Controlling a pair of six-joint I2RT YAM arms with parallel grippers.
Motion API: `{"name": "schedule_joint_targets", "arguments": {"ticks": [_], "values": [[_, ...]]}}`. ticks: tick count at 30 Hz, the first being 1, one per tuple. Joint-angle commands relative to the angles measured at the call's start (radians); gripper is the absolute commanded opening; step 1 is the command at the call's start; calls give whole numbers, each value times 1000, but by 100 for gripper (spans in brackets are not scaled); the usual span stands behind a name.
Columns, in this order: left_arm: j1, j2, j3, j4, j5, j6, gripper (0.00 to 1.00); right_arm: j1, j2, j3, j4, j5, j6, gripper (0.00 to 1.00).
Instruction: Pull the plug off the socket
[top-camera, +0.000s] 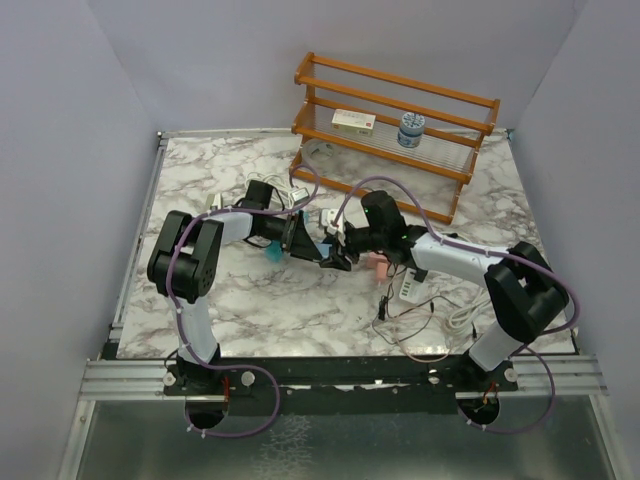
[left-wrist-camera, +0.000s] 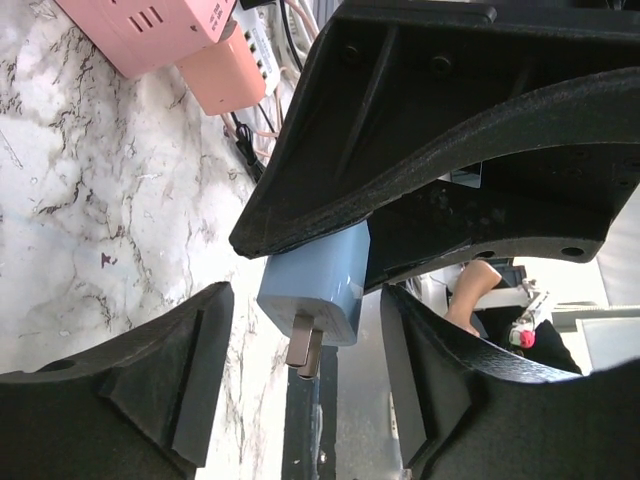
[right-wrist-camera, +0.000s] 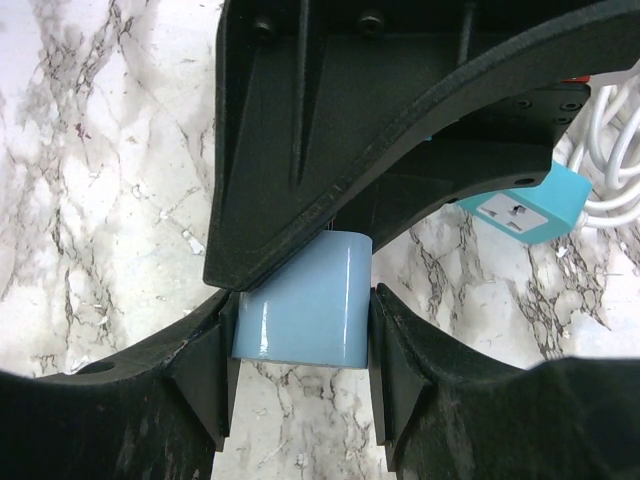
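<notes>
The light blue plug (right-wrist-camera: 305, 310) is clamped between my right gripper's (right-wrist-camera: 303, 355) fingers and held above the marble table. In the left wrist view the plug (left-wrist-camera: 325, 285) shows its two metal prongs (left-wrist-camera: 303, 350) bare, out of any socket. My left gripper (left-wrist-camera: 308, 400) is open, with its fingers on either side of the plug and not touching it. The teal socket (right-wrist-camera: 525, 215) lies on the table with its white cable, apart from the plug. In the top view the two grippers meet mid-table, left (top-camera: 303, 243) and right (top-camera: 336, 260), with the socket (top-camera: 272, 253) beside them.
A wooden rack (top-camera: 400, 120) at the back right holds a box (top-camera: 353, 122) and a can (top-camera: 411, 129). A pink adapter (top-camera: 378, 263), a white power strip (top-camera: 412, 288) and loose cables (top-camera: 410, 322) lie at the right front. Pink boxes (left-wrist-camera: 160, 30) show in the left wrist view.
</notes>
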Motion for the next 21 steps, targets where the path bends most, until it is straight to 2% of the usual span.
{"name": "schedule_joint_targets", "arguments": {"ticks": [1, 12, 18, 21], "values": [[4, 16, 20, -9, 52, 19, 63, 16, 15, -8, -23, -15, -36, 1], [2, 24, 24, -18, 82, 27, 45, 27, 34, -3, -20, -9, -28, 1], [3, 37, 37, -73, 118, 73, 21, 27, 41, -5, -6, 27, -28, 12], [11, 43, 54, -146, 119, 137, 3, 27, 41, -5, -4, 46, -28, 21]]}}
